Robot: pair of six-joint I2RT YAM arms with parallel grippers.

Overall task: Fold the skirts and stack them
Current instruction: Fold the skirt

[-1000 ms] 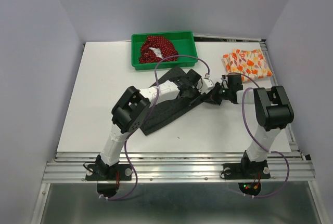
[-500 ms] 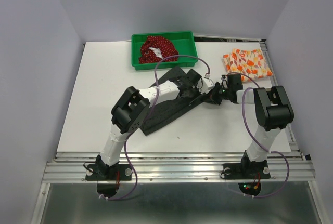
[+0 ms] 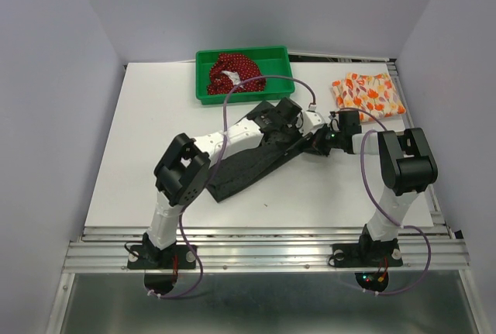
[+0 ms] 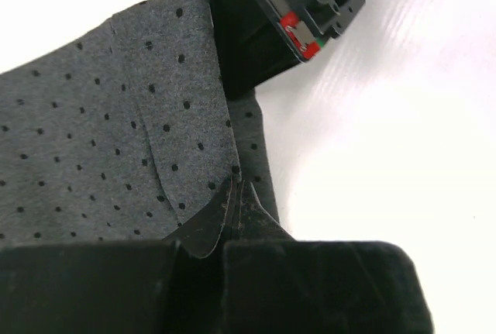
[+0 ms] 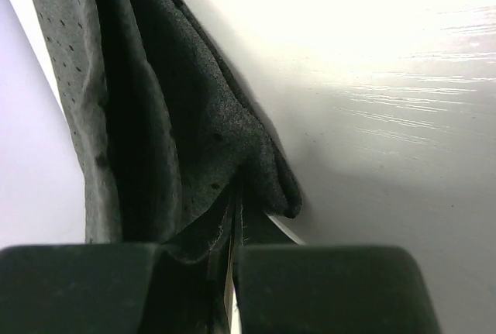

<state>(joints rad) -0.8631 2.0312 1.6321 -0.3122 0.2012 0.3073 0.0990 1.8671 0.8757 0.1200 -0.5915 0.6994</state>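
The charcoal-grey skirt (image 3: 246, 162) lies spread on the white table (image 3: 155, 140), running from the middle toward the near left. My left gripper (image 3: 301, 128) is shut on the skirt's far right edge; in the left wrist view its jaws (image 4: 235, 194) pinch a folded flap of the dotted grey cloth (image 4: 116, 140). Right beside it my right gripper (image 3: 315, 143) is shut on a bunched corner of the same skirt (image 5: 194, 132). The dark red dotted skirt (image 3: 236, 73) is heaped in the green tray (image 3: 275, 59). The orange-and-white skirt (image 3: 367, 94) lies folded at the back right.
The green tray stands at the table's back edge, just behind both grippers. The right gripper's body (image 4: 291, 16) is close in front of my left wrist camera. Bare white table shows to the left and in front of the grey skirt.
My left gripper has shut on the grey skirt's edge, and its elbow has swung a little to the left. The right gripper has stayed shut on the cloth.
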